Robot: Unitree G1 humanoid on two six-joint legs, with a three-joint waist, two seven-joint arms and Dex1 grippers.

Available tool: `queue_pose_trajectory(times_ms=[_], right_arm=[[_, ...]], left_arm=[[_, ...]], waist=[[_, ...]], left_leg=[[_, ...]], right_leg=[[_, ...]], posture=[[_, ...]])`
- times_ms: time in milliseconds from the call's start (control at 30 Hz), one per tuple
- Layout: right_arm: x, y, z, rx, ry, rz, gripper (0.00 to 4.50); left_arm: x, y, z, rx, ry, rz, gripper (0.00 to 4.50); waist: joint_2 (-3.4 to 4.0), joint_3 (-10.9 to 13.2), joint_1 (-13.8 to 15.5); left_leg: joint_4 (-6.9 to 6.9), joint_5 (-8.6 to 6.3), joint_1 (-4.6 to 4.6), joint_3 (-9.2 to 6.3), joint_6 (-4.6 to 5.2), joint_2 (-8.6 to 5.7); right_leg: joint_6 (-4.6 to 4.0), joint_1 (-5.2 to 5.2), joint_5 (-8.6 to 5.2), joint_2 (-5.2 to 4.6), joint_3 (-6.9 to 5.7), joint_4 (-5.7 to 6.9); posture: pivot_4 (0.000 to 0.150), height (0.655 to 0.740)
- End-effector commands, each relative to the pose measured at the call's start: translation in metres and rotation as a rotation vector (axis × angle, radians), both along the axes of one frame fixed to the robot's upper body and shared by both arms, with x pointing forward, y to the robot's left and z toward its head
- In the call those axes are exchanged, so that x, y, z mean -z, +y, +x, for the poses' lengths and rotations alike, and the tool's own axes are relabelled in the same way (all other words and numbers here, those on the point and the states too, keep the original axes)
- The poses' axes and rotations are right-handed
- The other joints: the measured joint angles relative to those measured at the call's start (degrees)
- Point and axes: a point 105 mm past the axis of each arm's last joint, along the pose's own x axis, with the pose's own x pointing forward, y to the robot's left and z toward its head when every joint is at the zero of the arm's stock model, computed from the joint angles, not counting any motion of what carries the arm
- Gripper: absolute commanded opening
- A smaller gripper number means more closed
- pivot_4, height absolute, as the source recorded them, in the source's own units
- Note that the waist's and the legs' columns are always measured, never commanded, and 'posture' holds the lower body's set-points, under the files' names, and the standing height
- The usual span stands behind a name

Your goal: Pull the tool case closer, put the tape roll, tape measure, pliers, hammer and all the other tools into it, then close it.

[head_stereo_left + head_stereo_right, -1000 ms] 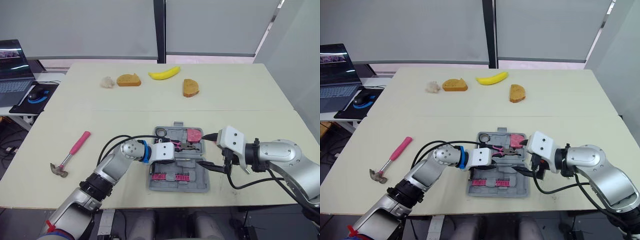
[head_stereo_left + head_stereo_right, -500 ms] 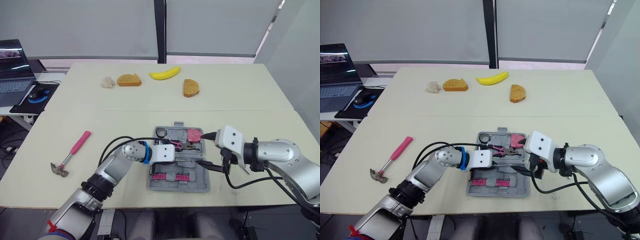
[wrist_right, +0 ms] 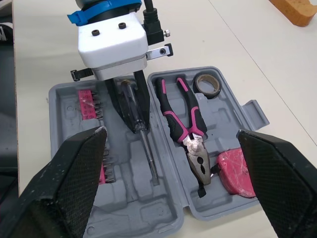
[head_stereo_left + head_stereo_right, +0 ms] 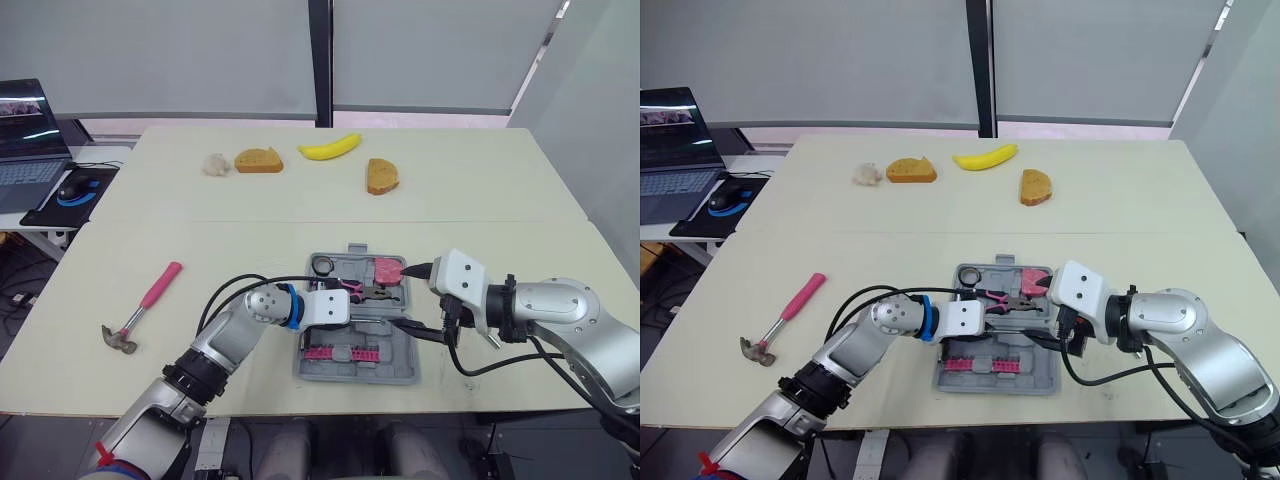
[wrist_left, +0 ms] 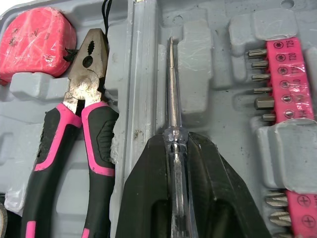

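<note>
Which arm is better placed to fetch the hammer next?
Left, probably: the hammer lies on its side, though it first must release the screwdriver. The right end effector is above the right side of the tool case.

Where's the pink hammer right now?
In the eye views, the pink hammer lies on the table on the robot's left side. It is well apart from the open tool case and not yet packed.

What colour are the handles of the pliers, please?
The pliers have pink-and-black handles; left wrist view shows best.
</note>
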Motion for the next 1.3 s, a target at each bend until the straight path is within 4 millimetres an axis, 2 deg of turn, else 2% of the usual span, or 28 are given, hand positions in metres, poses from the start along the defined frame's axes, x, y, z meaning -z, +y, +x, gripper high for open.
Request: queue_pose_trajectory(times_ms=[33, 267, 533, 567, 700, 1067, 1300], right_arm=[[-0.011, 0.005, 0.0, -0.024, -0.051, 0.013, 4.5], [-0.011, 0.005, 0.002, -0.023, -0.051, 0.015, 4.5], [-0.011, 0.004, 0.003, -0.016, -0.043, 0.015, 4.5], [-0.01, 0.003, 0.003, -0.014, -0.043, 0.014, 4.5], [-0.009, 0.002, 0.004, -0.01, -0.041, 0.012, 4.5], [-0.008, 0.001, 0.004, -0.005, -0.04, 0.011, 4.5], [-0.007, 0.0, 0.005, -0.001, -0.038, 0.008, 4.5]], left_arm=[[-0.017, -0.008, 0.002, 0.018, -0.066, -0.065, 1.44], [-0.024, -0.013, -0.001, 0.041, -0.069, -0.108, 1.44], [-0.036, -0.007, 0.007, 0.021, -0.078, -0.128, 1.44], [-0.035, -0.005, 0.008, 0.014, -0.073, -0.126, 1.06], [-0.025, 0.002, 0.01, -0.003, -0.059, -0.104, 0.07], [-0.017, 0.0, 0.008, -0.01, -0.034, -0.104, 0.07], [-0.004, 0.001, 0.006, -0.011, 0.013, -0.078, 0.07]], waist=[[0.0, 0.0, 0.0], [0.0, 0.0, 0.0], [0.0, 0.0, 0.0], [0.0, 0.0, 0.0], [0.0, 0.0, 0.0], [0.0, 0.0, 0.0], [0.0, 0.0, 0.0]], left_leg=[[0.02, 0.0, 0.0, -0.01, 0.0, 0.0], [0.13, 0.0, -0.01, -0.03, 0.0, 0.0], [0.26, -0.01, -0.02, -0.04, 0.01, 0.0], [0.26, -0.01, -0.02, -0.04, 0.01, 0.0], [0.28, -0.01, -0.02, -0.04, 0.01, 0.0], [0.31, -0.01, -0.02, -0.05, 0.01, 0.0], [0.32, -0.01, -0.02, -0.05, 0.01, 0.0]], right_leg=[[0.0, 0.0, 0.0, 0.0, -0.01, 0.01], [0.0, 0.03, 0.0, 0.0, -0.02, 0.02], [0.0, 0.08, 0.0, 0.01, -0.03, 0.03], [0.0, 0.09, 0.0, 0.01, -0.03, 0.03], [0.01, 0.09, 0.0, 0.02, -0.03, 0.03], [0.01, 0.1, 0.0, 0.02, -0.04, 0.03], [0.01, 0.11, 0.0, 0.02, -0.04, 0.03]], posture=[[0.15, 0.74], [0.15, 0.74], [0.15, 0.74], [0.15, 0.74], [0.15, 0.74], [0.15, 0.74], [0.15, 0.74]])
